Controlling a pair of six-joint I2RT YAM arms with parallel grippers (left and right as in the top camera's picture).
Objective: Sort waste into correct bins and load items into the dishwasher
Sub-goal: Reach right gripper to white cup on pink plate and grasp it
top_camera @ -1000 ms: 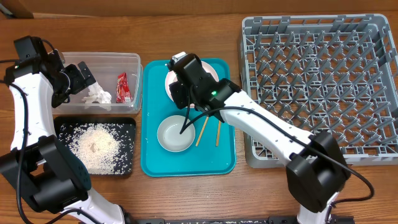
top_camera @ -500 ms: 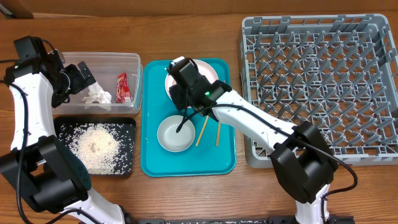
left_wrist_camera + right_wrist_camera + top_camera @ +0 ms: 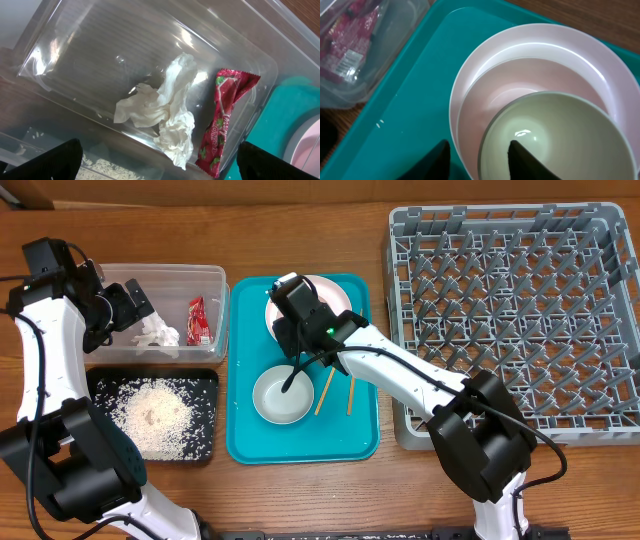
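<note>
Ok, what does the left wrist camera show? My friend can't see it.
A clear rectangular plastic tub holds a crumpled white paper napkin and, right of it, a small red snack wrapper. The left gripper hangs open above, its dark fingertips at the bottom corners. The edge of a teal tray shows at right.

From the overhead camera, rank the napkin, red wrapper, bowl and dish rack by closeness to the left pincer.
1. The napkin, in the clear tub, right beside the left pincer.
2. The red wrapper, at the tub's right end.
3. The bowl, on the teal tray.
4. The dish rack, far right.
</note>
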